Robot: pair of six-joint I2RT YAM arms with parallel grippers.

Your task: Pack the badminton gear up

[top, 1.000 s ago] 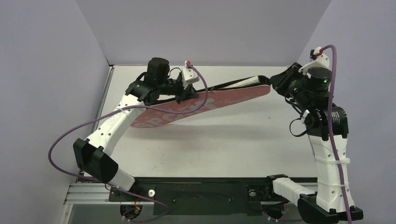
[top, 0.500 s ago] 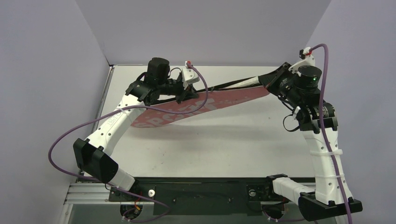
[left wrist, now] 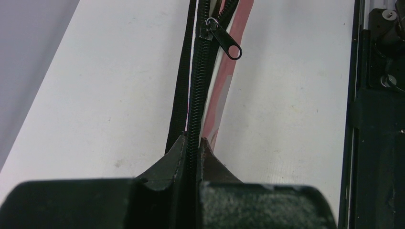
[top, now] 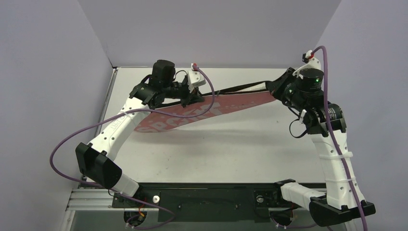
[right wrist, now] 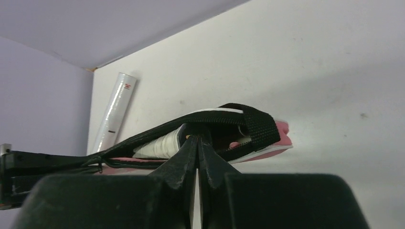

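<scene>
Left gripper (left wrist: 192,143) is clamped on the cover (top: 202,111). Its fingers are narrow, with the black zipper track pinched between them. The zipper pull (left wrist: 224,40) sits further along that same edge, past the fingertips, its tab hanging to one side. The pink cover stretches across the table (top: 216,154), and the strap (top: 240,87) runs along its far edge. At the cover's narrow end, the right gripper (right wrist: 197,140) has its fingers pressed together at the opening, just beside the strap loop. A white-wrapped racket handle (right wrist: 160,145) shows inside. The tube (right wrist: 114,112) lies beyond the cover, apart from it.
</scene>
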